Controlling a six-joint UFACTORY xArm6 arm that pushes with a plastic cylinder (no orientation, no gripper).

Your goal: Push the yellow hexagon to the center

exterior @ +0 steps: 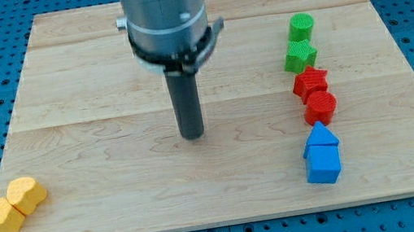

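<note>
Yellow hexagon [26, 194]: a squat, matte yellow prism with its flat six-sided face turned up, standing on the wooden worktop [103, 82] near the corner at the view's bottom left. It lies well apart from my tip [193, 137], toward the view's left and slightly lower. It touches a second yellow block [2, 217], shape unclear, on the side toward the tip. The hexagon has no evident long axis; the touching pair runs diagonally from the view's lower left to upper right.

Arm: the grey cylindrical housing [164, 11] enters from the view's top, and the dark rod [186, 103] hangs upright, its tip at mid-board, touching no block. The arm carries no gripper, so nothing is held.

Toward the view's right of the tip stands a column of six blocks: green cylinder [301, 27], green star [301, 57], red star [311, 82], red cylinder [321, 106], and two blue blocks [322, 155].
</note>
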